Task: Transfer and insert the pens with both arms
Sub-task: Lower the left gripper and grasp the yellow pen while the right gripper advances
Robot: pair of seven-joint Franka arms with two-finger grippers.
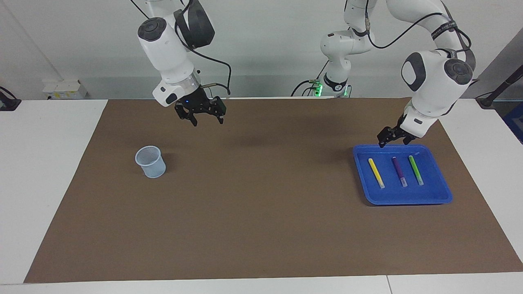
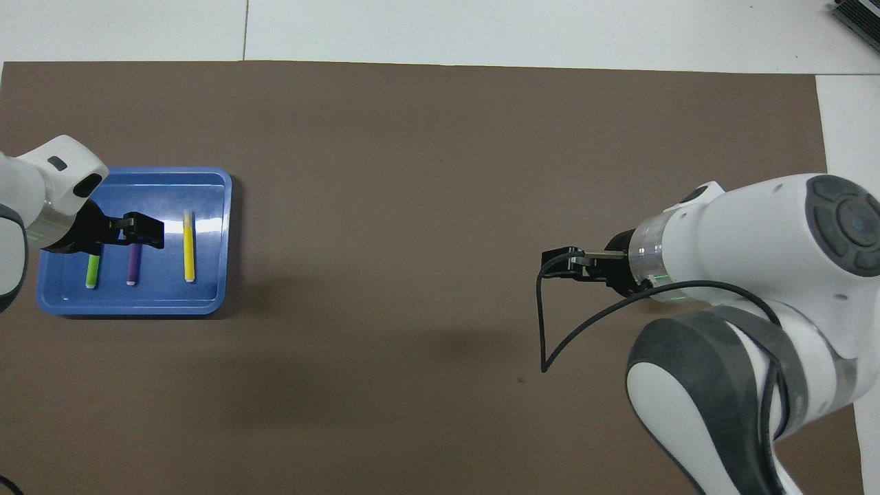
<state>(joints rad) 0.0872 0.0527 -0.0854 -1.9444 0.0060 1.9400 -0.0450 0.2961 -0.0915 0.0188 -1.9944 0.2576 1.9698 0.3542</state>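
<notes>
The first pick-up is just starting: the open, empty left hand (image 1: 392,139) hangs over the blue plastic tray (image 1: 441,195) holding three thin marker pens (image 1: 399,171), and should drop onto one, while the open right hand (image 1: 206,116) moves inward over the table.
</notes>
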